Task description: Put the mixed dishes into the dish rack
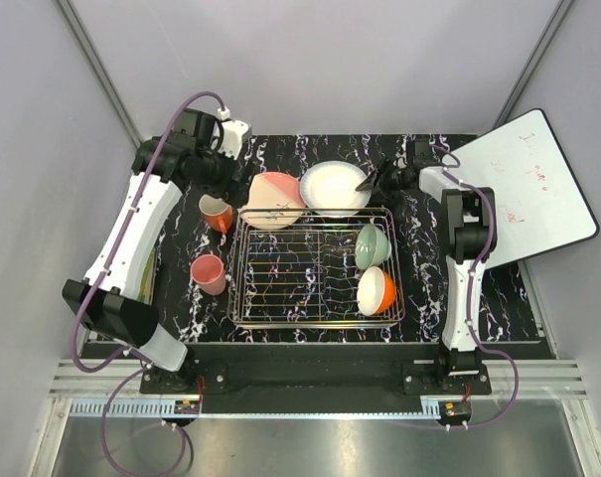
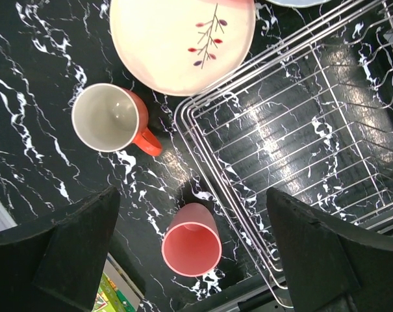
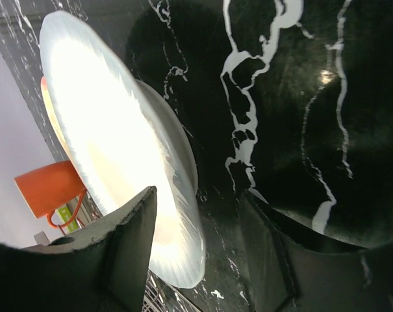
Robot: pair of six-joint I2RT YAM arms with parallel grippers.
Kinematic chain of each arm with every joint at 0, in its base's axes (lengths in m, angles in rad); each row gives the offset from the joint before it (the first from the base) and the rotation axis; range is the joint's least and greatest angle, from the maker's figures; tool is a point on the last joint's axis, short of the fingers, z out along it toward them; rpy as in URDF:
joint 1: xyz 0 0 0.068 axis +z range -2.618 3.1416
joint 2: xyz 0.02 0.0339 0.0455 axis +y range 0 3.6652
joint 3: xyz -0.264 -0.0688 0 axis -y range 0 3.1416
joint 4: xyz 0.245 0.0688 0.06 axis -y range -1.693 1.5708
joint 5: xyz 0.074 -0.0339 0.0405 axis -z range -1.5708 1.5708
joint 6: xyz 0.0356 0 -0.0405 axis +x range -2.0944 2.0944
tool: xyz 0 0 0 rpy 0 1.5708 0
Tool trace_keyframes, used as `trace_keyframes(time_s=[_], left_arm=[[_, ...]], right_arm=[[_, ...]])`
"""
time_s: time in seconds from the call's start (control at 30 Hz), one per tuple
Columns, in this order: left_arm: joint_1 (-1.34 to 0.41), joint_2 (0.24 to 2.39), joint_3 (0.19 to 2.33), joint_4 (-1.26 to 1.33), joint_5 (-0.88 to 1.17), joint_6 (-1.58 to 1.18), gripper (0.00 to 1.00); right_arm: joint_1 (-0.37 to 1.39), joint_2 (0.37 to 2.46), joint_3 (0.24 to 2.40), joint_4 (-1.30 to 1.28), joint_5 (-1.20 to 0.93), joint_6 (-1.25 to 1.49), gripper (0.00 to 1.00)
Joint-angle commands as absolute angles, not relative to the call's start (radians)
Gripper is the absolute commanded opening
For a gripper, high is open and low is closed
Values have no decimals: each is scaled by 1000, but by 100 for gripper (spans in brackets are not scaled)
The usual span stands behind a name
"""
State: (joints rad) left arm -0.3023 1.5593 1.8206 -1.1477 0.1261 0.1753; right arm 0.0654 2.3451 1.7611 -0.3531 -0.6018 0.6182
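The dish rack (image 1: 315, 266) holds the pale green bowl (image 1: 372, 244) and the orange bowl (image 1: 375, 290) at its right side. The pink-and-peach plate (image 1: 275, 199) lies on the table behind the rack's far-left corner, with the white plate (image 1: 334, 187) beside it. Left of the rack stand the orange mug (image 1: 217, 212) and the pink mug (image 1: 209, 273). My right gripper (image 3: 196, 253) is open astride the white plate's (image 3: 118, 143) rim, one finger over its face, and a gap shows on the table side. My left gripper (image 2: 193, 198) hangs wide open, high above the orange mug.
A green book (image 2: 115, 296) lies at the table's left edge under my left arm. A white board (image 1: 524, 194) leans at the right. The rack's wire rim (image 2: 209, 175) runs close to the pink mug. The orange mug (image 2: 112, 118) stands upright, handle toward the rack.
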Motion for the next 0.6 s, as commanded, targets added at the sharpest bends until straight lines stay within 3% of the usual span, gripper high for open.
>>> trace_keyframes(time_s=[0.0, 0.3, 0.47, 0.57], left_arm=[[-298, 1551, 1783, -1085, 149, 170, 99], [-299, 1534, 1691, -1020, 129, 176, 99], [-298, 1502, 1617, -976, 120, 175, 99], [-299, 1493, 1579, -956, 115, 183, 99]], right_arm=[[83, 2396, 1755, -330, -646, 592, 61], [87, 2442, 1770, -327, -624, 597, 52], [87, 2434, 1755, -324, -591, 588, 42], [86, 2410, 1750, -324, -572, 575, 26]])
